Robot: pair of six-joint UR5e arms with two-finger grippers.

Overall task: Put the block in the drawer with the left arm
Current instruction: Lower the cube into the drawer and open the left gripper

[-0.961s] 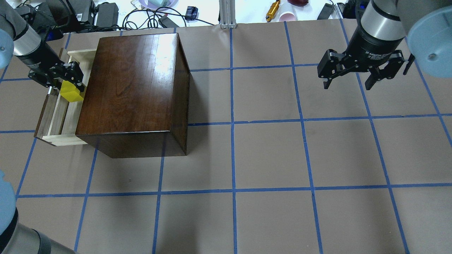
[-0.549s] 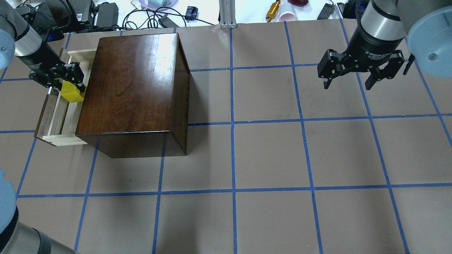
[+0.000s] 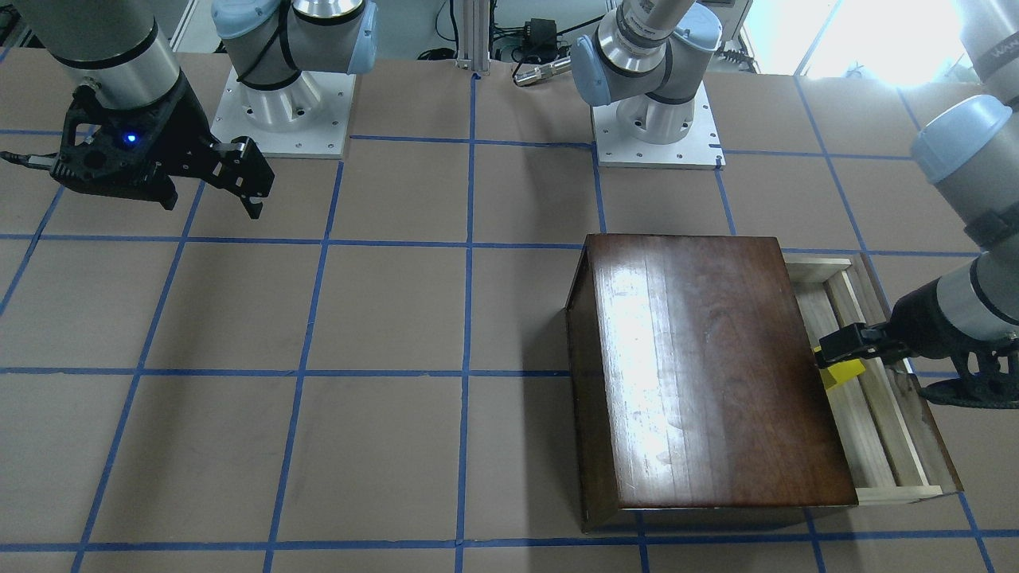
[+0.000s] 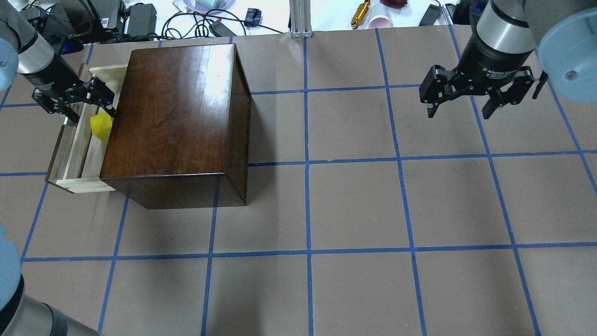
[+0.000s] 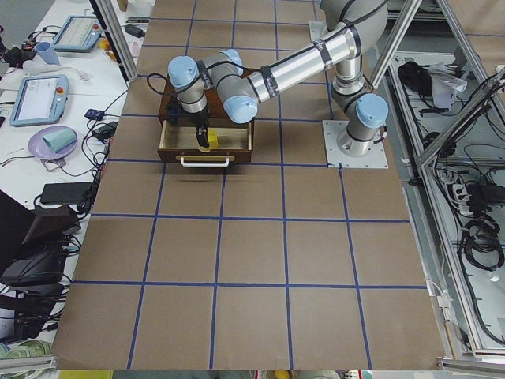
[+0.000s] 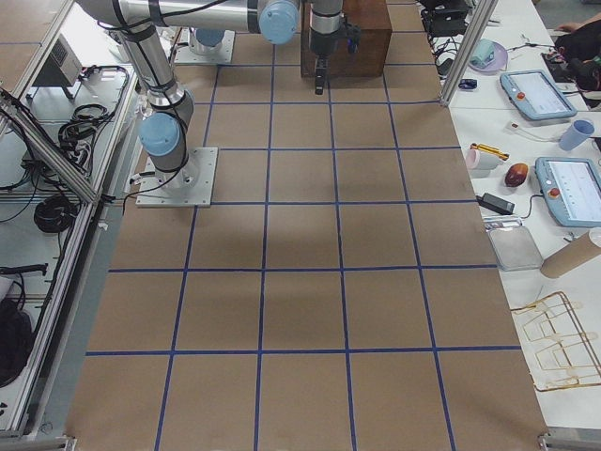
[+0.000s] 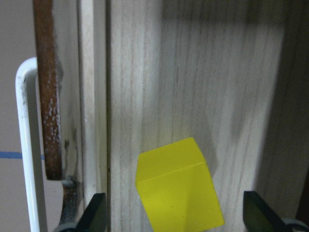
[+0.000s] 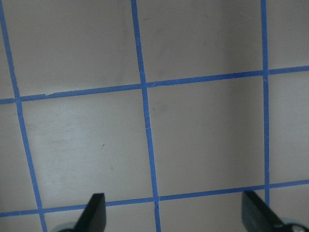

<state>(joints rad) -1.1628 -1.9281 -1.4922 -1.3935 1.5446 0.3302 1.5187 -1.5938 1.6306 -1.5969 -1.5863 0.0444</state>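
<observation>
Since half a second ago the left gripper (image 4: 88, 108) has let go: its fingers now stand wide apart, and the block (image 4: 101, 127) has dropped from between them onto the pale floor of the drawer (image 4: 77, 149). Being a cube, it has no long axis; its faces sit askew to the drawer's walls. Neither fingertip touches it. In the overhead view the wooden box (image 4: 177, 112) hides its inner edge. The right gripper (image 4: 459, 112) hangs spread and empty above the table (image 4: 354, 205), well apart.
</observation>
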